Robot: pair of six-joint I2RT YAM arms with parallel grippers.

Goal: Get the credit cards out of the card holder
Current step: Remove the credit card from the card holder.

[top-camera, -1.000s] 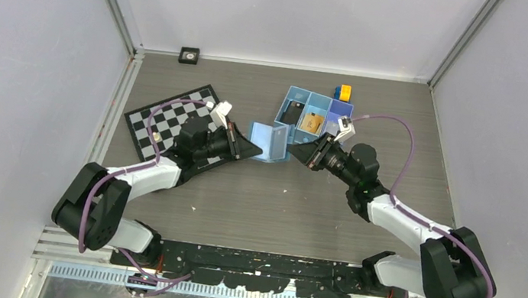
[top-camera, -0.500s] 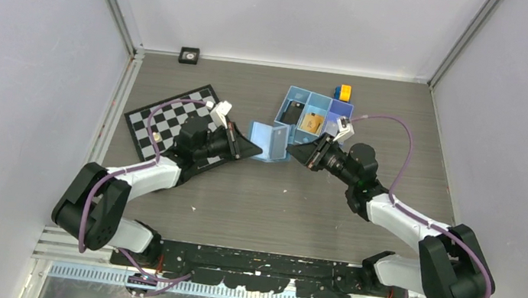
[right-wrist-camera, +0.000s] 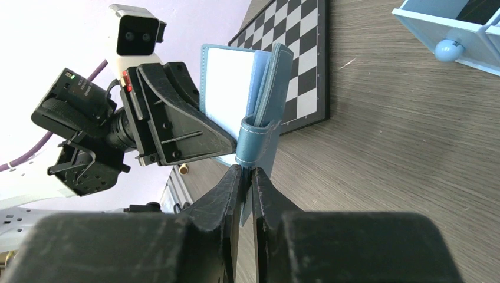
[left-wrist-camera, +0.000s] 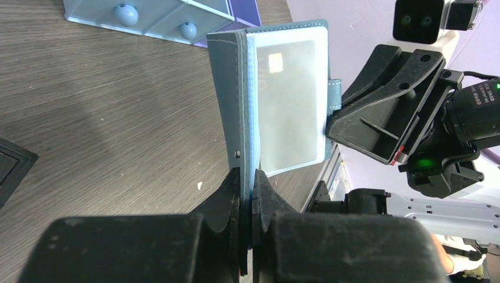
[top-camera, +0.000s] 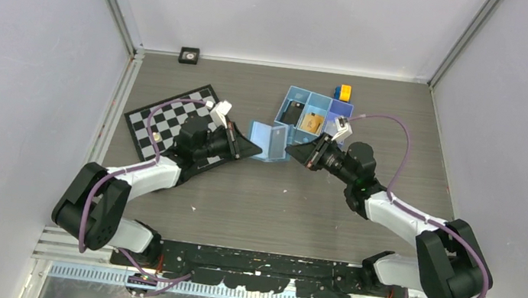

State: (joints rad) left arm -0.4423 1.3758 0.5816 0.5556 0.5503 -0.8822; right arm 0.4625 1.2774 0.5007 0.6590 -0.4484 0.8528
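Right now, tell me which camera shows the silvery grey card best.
Left wrist: the silvery grey card faces it squarely in the card holder, chip visible. Right wrist catches the card holder mostly edge-on, a pale panel behind. Top external shows only the small open holder, no card detail.

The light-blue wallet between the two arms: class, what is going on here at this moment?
Both arms hold the light-blue two-panel wallet open and upright between them. The left gripper is shut on one panel's edge; the right gripper pinches the strap on the other panel. A silvery grey plastic card sits in an inner pocket, not yet pulled out. A black card and an orange-tan card lie in the blue three-compartment tray behind.
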